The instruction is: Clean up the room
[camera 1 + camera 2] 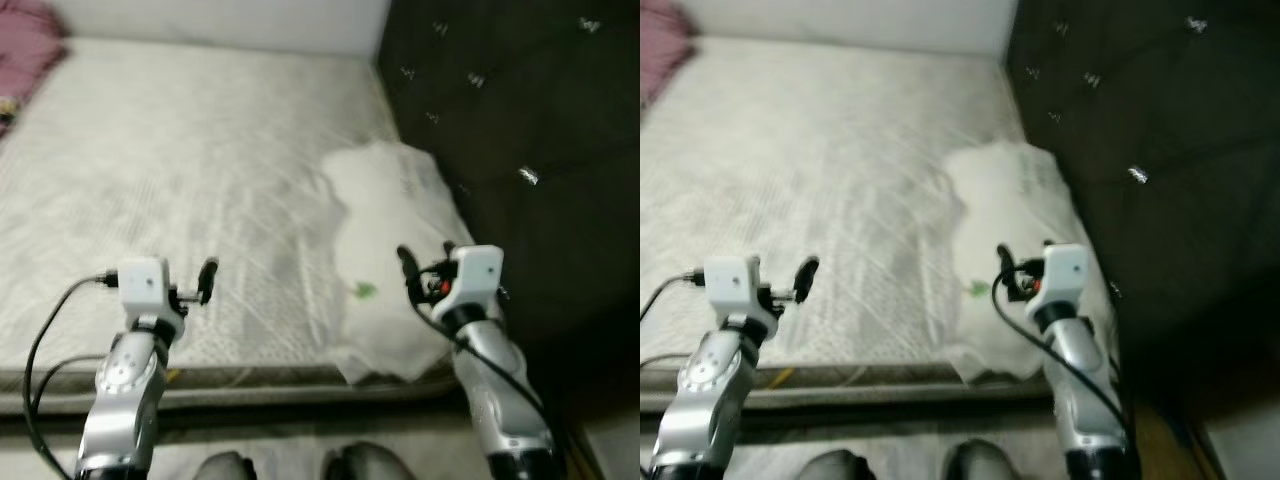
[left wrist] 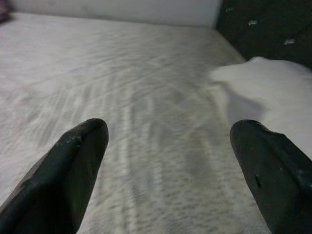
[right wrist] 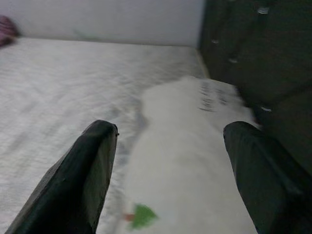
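A white pillow (image 1: 385, 230) with a small green mark (image 1: 365, 290) lies on the right side of the pale mattress (image 1: 180, 170), against the dark headboard. My right gripper (image 1: 427, 262) hovers open well above the pillow's near end; in the right wrist view its fingers (image 3: 92, 161) frame the pillow (image 3: 185, 161) with nothing between them. My left gripper (image 1: 190, 285) is open over the bare mattress near the front edge, to the left of the pillow. In the left wrist view the pillow (image 2: 273, 87) lies off to one side of the spread fingers (image 2: 73, 165).
A dark tufted headboard (image 1: 520, 120) rises along the right side. Pink bedding (image 1: 25, 50) lies at the far left corner. A white wall (image 1: 220, 20) bounds the far side. The mattress front edge (image 1: 260, 378) runs just before my feet (image 1: 290, 465).
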### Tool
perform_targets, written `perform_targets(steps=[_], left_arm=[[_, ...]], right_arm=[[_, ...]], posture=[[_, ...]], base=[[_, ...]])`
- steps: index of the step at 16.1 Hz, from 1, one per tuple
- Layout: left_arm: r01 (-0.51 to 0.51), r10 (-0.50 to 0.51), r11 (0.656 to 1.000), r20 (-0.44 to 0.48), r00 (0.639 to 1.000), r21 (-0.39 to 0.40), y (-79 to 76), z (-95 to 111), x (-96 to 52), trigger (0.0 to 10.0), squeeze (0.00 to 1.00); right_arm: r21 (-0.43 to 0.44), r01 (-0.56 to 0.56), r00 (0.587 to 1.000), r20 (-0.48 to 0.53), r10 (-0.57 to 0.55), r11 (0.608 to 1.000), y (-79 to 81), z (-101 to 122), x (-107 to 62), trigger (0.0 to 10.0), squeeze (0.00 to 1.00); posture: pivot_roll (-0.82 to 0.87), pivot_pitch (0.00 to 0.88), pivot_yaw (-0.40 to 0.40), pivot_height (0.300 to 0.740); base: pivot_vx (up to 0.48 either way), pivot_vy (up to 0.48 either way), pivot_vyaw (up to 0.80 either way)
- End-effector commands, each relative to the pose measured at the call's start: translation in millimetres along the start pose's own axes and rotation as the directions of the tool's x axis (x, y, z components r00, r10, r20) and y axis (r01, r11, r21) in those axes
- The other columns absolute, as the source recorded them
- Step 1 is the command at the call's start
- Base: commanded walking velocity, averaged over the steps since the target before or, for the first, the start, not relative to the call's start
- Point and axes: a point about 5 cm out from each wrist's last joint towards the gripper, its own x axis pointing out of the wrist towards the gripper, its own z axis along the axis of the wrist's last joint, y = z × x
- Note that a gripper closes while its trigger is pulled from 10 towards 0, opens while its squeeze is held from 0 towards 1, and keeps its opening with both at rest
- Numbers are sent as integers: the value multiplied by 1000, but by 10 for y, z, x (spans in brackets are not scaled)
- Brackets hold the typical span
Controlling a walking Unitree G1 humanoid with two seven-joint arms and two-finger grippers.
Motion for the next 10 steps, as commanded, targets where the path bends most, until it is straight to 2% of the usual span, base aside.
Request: perform_targets(steps=[1, 10], left_arm=[[-3, 3, 1000, -17, 1000, 11, 15, -42, -33, 10000, 0], [14, -14, 1000, 0, 1000, 15, -3, -16, 13, 10000, 0]], right_arm=[[5, 1, 1000, -4, -1, 1000, -5, 0, 17, 10000, 0], [2, -19, 1000, 0, 19, 1000, 25, 0, 44, 10000, 0]], posture=[[10, 83, -41, 740], [7, 78, -37, 740]], base=[[0, 480, 0], [0, 480, 0]])
